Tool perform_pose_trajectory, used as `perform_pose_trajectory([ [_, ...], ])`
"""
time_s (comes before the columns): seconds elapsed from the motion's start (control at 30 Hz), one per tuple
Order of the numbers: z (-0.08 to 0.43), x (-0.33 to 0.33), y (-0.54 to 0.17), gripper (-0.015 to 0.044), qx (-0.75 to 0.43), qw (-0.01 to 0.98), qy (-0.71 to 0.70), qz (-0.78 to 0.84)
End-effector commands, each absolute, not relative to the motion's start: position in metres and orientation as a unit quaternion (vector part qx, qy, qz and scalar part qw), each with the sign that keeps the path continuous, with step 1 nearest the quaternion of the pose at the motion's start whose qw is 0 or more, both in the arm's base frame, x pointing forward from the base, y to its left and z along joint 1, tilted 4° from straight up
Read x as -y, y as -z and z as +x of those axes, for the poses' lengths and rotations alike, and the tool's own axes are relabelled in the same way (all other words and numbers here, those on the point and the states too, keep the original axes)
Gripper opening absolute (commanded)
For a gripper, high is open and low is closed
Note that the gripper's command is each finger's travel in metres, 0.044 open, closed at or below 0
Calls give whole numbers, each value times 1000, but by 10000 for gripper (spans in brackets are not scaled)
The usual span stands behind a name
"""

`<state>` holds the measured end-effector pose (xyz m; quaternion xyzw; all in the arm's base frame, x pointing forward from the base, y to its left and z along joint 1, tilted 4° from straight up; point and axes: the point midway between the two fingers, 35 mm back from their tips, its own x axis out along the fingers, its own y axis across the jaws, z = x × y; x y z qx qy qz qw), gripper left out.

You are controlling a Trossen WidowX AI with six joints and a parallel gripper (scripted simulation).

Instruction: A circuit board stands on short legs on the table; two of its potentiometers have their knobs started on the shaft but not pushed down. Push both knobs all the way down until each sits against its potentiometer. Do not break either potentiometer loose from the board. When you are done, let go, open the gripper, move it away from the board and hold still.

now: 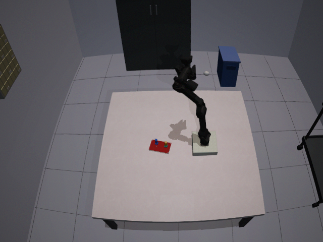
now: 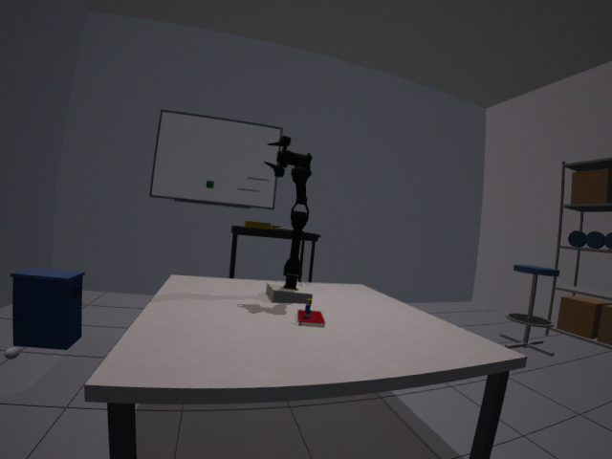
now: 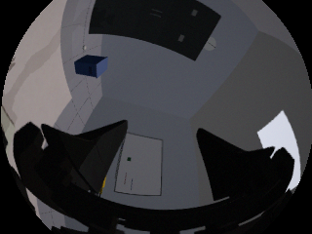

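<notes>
The red circuit board (image 1: 158,149) (image 2: 317,320) stands on short legs on the table. A blue knob (image 1: 156,140) (image 2: 308,308) stands above a blue potentiometer at the board's back left in the top view. A yellow knob (image 1: 165,142) (image 2: 309,300) stands raised above a green potentiometer (image 1: 165,146) near the right end. The exact gaps under the knobs are too small to measure. My gripper (image 2: 267,153) (image 3: 163,128) is open and empty, high above the table and far from the board, its fingers pointing sideways. The board is out of the wrist view.
The arm's base stands on a pale block (image 1: 205,149) (image 2: 292,297), to the right of the board in the top view. The table (image 1: 177,182) (image 2: 247,350) has its back edge below the raised forearm. A blue bin (image 1: 228,67) (image 2: 47,308) (image 3: 91,65) stands on the floor beyond.
</notes>
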<state>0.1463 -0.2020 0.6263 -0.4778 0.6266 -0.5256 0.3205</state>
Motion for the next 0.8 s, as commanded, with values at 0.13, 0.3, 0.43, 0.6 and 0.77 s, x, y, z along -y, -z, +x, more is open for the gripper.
perform_pose_trajectory([
  [0.13,152,202,-629,269,-641,295,507,-495],
  [0.3,166,203,-633,137,-667,238,466,-530],
  [0.43,177,203,-637,32,-684,190,432,-556],
  [0.6,193,204,-640,0,-701,128,386,-586],
  [0.77,211,204,-642,0,-712,65,337,-613],
])
